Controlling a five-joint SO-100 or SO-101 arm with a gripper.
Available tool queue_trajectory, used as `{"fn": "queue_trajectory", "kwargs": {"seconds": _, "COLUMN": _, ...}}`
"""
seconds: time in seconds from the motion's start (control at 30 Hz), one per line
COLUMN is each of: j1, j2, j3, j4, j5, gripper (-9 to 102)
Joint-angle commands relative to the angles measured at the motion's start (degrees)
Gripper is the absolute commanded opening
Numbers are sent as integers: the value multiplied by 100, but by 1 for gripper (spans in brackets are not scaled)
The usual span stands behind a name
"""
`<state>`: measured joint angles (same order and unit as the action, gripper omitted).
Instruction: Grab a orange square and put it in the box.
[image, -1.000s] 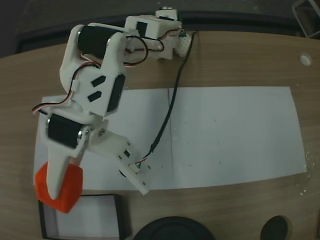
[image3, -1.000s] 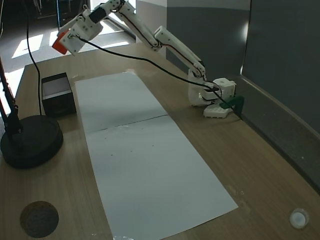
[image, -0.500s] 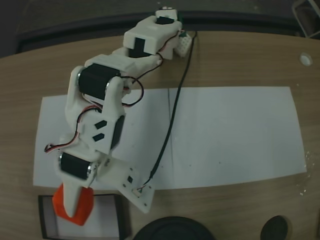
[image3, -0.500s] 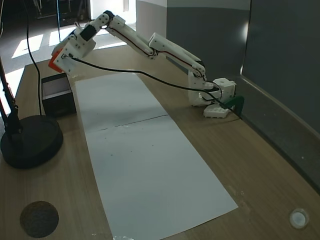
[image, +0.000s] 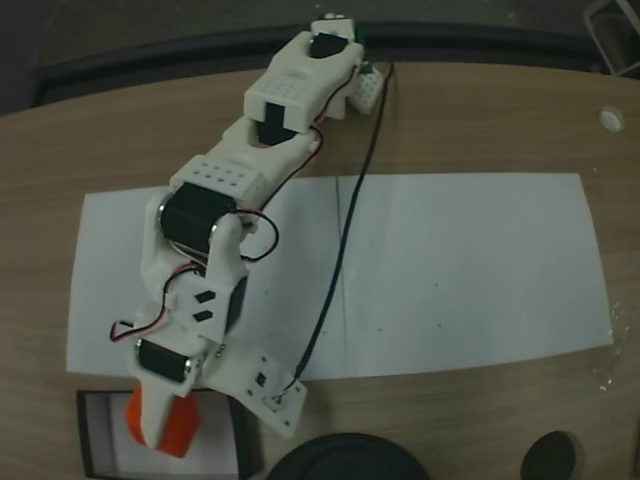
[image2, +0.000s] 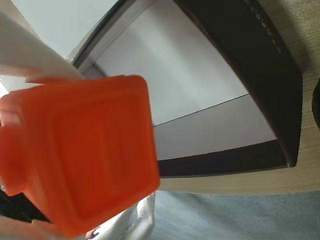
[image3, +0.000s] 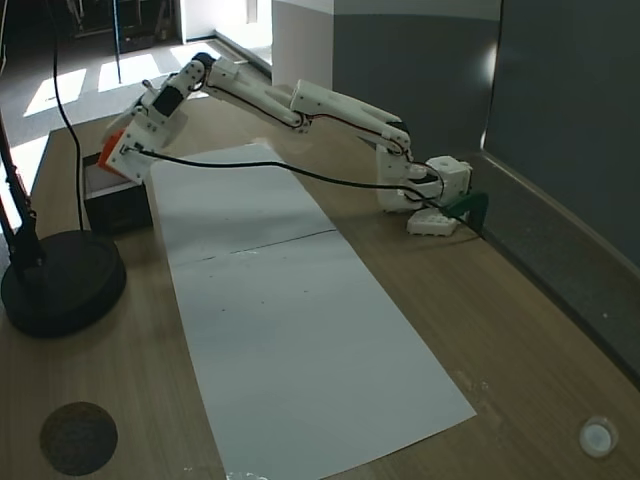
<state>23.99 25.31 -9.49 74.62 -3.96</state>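
Observation:
The orange square (image: 182, 428) is a bright orange-red block with rounded corners, held in my gripper (image: 165, 432), which is opening. It hangs just over the box (image: 232, 435), a shallow tray with black walls and a white floor at the table's near left corner. In the wrist view the orange square (image2: 80, 155) sits large at the left, with the box's white floor (image2: 190, 85) and black wall (image2: 250, 55) behind it. In a fixed view from the side, the gripper (image3: 112, 160) holds the block (image3: 106, 157) low over the box (image3: 118, 205).
A white paper sheet (image: 450, 270) covers the middle of the wooden table. A round black stand base (image: 345, 460) sits right beside the box, also the base (image3: 60, 285). A dark disc (image: 548, 458) and a black cable (image: 345, 220) lie nearby.
The arm has stretched out and come down, carrying the orange square from above the paper's edge to low over the box. The gripper is now opening.

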Motion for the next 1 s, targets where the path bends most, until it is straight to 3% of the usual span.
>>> {"fn": "queue_trajectory", "kwargs": {"seconds": 0.0, "j1": 18, "j2": 246, "j3": -404, "j4": -97, "j5": 97, "gripper": 31}}
{"fn": "queue_trajectory", "kwargs": {"seconds": 0.3, "j1": -62, "j2": 747, "j3": -422, "j4": 413, "j5": 123, "gripper": 29}}
{"fn": "queue_trajectory", "kwargs": {"seconds": 0.57, "j1": -1160, "j2": 2681, "j3": -404, "j4": 2443, "j5": 79, "gripper": 3}}
{"fn": "queue_trajectory", "kwargs": {"seconds": 0.77, "j1": -1986, "j2": 4509, "j3": 220, "j4": 2531, "j5": 123, "gripper": -1}}
{"fn": "queue_trajectory", "kwargs": {"seconds": 0.97, "j1": -2575, "j2": 7040, "j3": 2531, "j4": 2505, "j5": 404, "gripper": -1}}
